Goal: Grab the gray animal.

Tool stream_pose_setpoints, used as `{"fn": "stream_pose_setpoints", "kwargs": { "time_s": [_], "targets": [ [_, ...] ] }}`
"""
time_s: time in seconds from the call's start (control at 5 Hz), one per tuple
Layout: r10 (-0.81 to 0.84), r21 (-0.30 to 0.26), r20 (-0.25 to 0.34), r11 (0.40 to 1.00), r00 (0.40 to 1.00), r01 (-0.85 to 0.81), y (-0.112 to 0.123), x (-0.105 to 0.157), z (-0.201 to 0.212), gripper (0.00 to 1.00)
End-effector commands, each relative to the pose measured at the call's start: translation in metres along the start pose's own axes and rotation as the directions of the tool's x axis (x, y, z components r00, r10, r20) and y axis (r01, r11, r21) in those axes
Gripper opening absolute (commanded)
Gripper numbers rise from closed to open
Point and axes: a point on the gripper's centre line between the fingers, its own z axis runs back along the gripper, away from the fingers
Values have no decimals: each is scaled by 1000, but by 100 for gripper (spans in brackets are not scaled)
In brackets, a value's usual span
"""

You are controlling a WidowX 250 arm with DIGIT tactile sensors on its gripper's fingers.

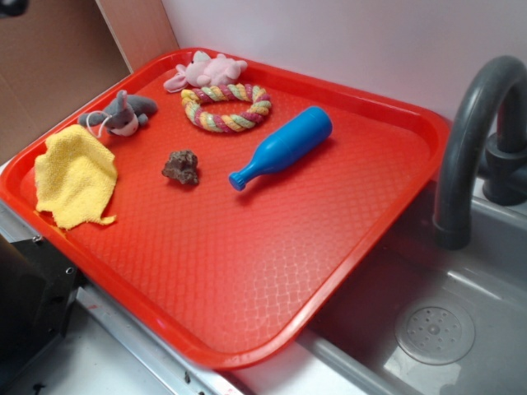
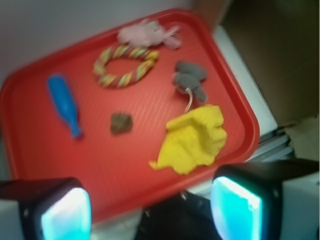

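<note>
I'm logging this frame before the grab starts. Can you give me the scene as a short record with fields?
surface: red tray beside a gray sink
target: gray animal, lying at the tray's far left, white string loop showing
nearest neighbour: yellow cloth, right beside the target
other items: pink plush animal, rope ring, blue bottle on its side, brown lump
gripper: jaws apart, above the tray's near edge, holding nothing
target grasped: no
</note>
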Motion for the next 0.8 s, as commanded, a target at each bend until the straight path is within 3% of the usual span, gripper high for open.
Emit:
{"fn": "stream_pose_setpoints", "kwargs": {
  "time_s": [0.0,0.2,0.4,0.6],
  "targets": [
    [278,49,248,953,928,-298,27,40,-38,100],
    [254,117,276,948,927,-295,33,57,-60,100],
    [293,103,274,938,916,-331,52,85,-88,100],
    [291,125,241,937,926,-327,62,103,-110,100]
  ]
}}
